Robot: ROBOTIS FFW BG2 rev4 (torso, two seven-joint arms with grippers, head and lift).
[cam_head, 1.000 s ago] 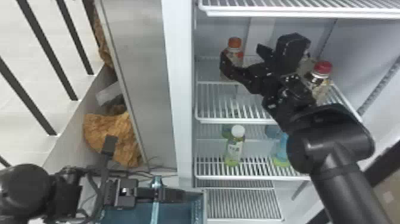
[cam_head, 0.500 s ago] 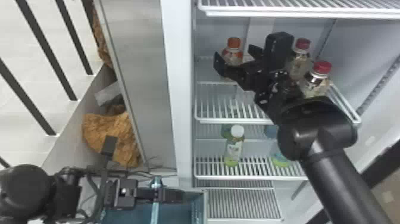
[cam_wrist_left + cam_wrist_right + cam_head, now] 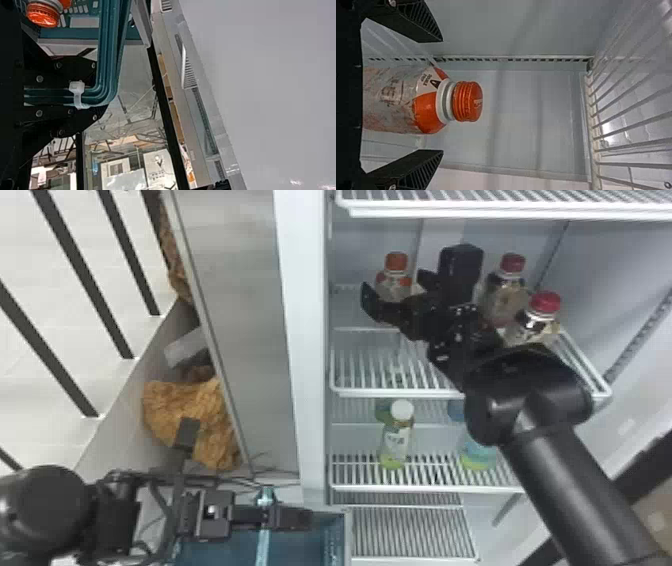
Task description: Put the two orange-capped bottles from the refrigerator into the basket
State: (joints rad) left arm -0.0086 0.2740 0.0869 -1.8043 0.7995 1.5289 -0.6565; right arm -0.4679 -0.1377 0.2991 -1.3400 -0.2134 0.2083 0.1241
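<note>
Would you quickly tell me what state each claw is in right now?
Left claw: shut on the teal handle.
Right claw: open, either side of an orange-capped bottle, not gripping it.

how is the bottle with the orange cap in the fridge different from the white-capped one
The orange-capped bottle has orange patches on its pale body; the white-capped bottle shows green near its base.
The orange-capped bottle is on a higher shelf than the white-capped bottle.
The orange-capped bottle is between the right gripper's open fingers; the white-capped bottle is clear of them.
Both stand upright.
</note>
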